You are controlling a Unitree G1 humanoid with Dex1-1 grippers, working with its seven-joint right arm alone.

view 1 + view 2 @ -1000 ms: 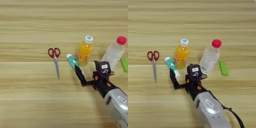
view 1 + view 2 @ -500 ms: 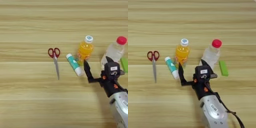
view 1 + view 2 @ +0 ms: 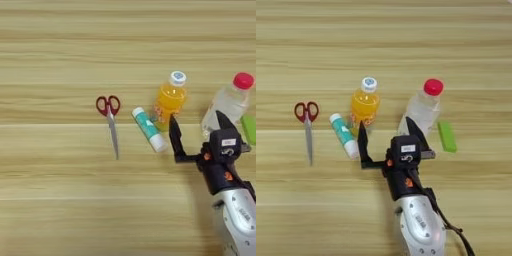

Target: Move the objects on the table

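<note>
just left of the orange bottle (image 3: 364,105), the glue stick (image 3: 344,135) lies flat on the bench (image 3: 384,50); the clear bottle (image 3: 423,109) stands well right of the orange one. nearer the camera than the orange bottle, the gripper (image 3: 388,135) is spread wide and holds nothing: one finger reaches up beside the glue stick's white end, the other points at the clear bottle's base. a careless sweep could topple either upright bottle or roll the glue stick toward the scissors (image 3: 307,125), further left.
</note>
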